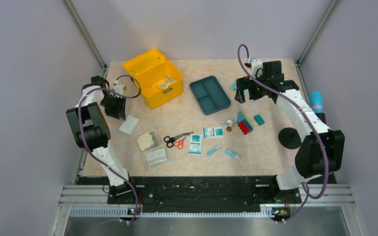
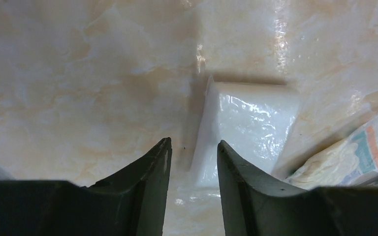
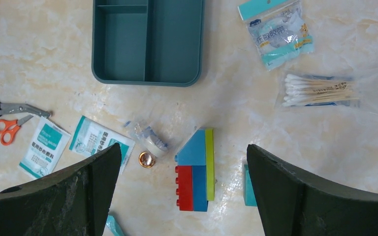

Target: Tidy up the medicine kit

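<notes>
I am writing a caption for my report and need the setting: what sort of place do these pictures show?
Probably a robot test cell, not a clinic: plain grey panels enclose the table, and the left arm and right arm are mounted on a metal frame at its near edge.

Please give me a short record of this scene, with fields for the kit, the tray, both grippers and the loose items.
kit: yellow, lid open, a packet inside
tray: teal, outside the kit, empty
left gripper: partly open, holding nothing, by a white pad
right gripper: wide open, holding nothing, above the blocks
loose items: scissors, sachets, swabs
</notes>
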